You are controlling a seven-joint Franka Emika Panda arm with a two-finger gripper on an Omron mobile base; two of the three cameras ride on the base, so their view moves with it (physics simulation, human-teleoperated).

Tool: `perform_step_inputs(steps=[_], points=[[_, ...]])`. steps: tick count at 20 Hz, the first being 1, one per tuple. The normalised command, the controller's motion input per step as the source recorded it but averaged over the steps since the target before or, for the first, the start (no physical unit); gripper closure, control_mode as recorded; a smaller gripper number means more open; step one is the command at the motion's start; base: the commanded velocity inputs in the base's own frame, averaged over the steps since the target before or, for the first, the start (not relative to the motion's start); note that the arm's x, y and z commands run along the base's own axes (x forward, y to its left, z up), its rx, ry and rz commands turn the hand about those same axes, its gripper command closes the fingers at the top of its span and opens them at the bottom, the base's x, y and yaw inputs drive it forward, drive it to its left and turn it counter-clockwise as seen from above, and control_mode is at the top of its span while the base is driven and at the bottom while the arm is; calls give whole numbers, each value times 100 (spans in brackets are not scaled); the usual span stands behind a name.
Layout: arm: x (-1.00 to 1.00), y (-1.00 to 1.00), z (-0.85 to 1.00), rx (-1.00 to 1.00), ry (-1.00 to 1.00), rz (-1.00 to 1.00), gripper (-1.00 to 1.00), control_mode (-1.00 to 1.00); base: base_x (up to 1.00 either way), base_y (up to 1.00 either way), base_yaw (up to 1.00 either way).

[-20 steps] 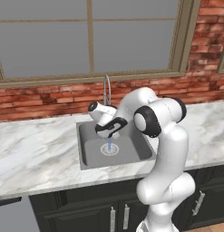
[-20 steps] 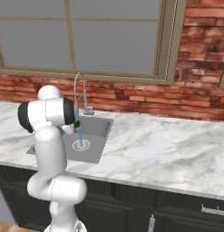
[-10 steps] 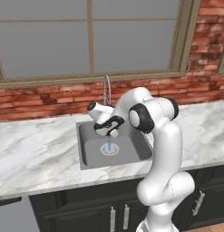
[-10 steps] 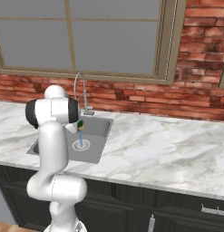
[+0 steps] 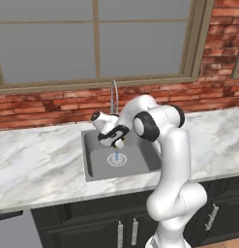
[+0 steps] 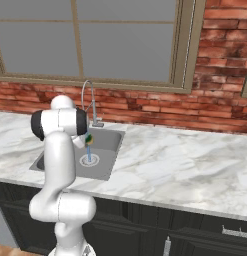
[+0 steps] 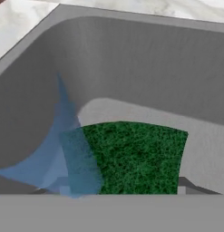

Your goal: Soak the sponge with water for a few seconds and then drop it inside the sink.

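The white robot arm's two-finger gripper (image 5: 118, 141) is held above the square grey matte sink (image 5: 99, 167) that is set in the white marble counter (image 5: 38, 164), and it carries the small sponge with a dark green top layer and a yellow-orange bottom layer (image 7: 131, 158). The fingers appear closed on the sponge, one on each side, although the fingertips themselves are hidden low in the hand view, so I judge the hold mainly from the sponge hanging in the air above the basin. Compared with the pictures of a second ago and half a second ago, the hand has moved only a little: it has come slightly closer to the thin pale-blue translucent water stream (image 5: 117, 156) that falls from the slim silver gooseneck tap (image 5: 114, 94) to the round silver drain (image 6: 88, 160). In the hand view the water now crosses the left edge of the green face, so the sponge seems to be touched by the stream. In the right base view the sponge (image 6: 88, 139) sits partway down the blue line. I judge that the soaking step is now running and is not yet finished; the drop into the sink is still to be done, and it will need only an opening of the fingers, because the sponge is already over the basin.
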Motion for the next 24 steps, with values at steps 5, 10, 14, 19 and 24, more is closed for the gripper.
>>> perform_step_inputs(steps=[5, 10, 14, 19, 24], points=[[7, 19, -17, 0, 1, 0, 100, -100, 0, 0, 0], [2, 1, -6, 0, 1, 0, 100, -100, 0, 0, 0], [0, 0, 0, 0, 1, 0, 100, -100, 0, 0, 0], [0, 0, 0, 0, 0, 0, 100, -100, 0, 0, 0], [-26, -1, 0, 0, 0, 4, 100, -100, 0, 0, 0]])
